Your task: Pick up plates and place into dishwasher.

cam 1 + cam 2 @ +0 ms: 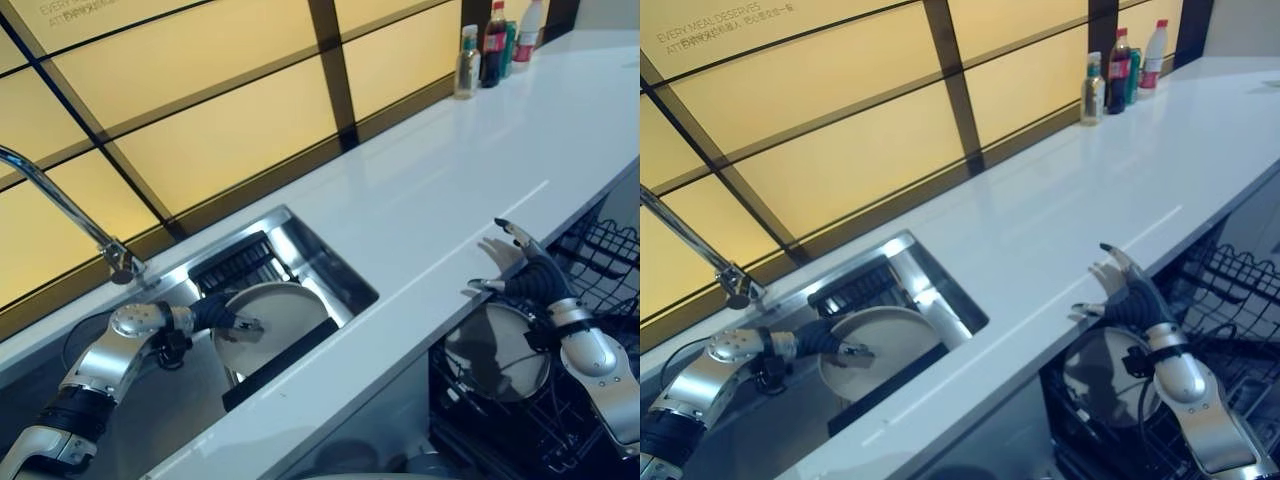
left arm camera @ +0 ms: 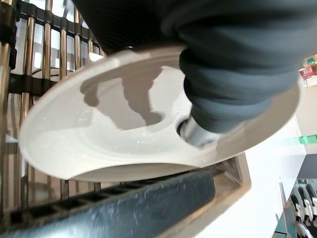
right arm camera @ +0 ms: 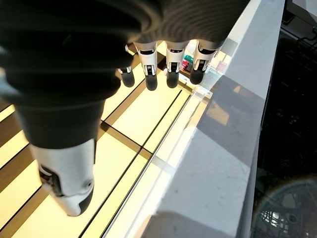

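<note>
A long white table (image 1: 470, 170) runs under a wall of yellow panels (image 1: 220, 130) framed in dark bars, with a few bottles (image 1: 490, 45) at its far end. A steel sink (image 1: 300, 255) is set into it, below a curved tap (image 1: 60, 205). In the sink the left hand (image 1: 228, 318) pinches the rim of a pale plate (image 1: 275, 320), tilted up on edge against a dark rack. The right hand (image 1: 520, 262) hangs with fingers spread and straight at the table's front edge, above the dishwasher rack (image 1: 590, 250), where another plate (image 1: 497, 352) stands.
</note>
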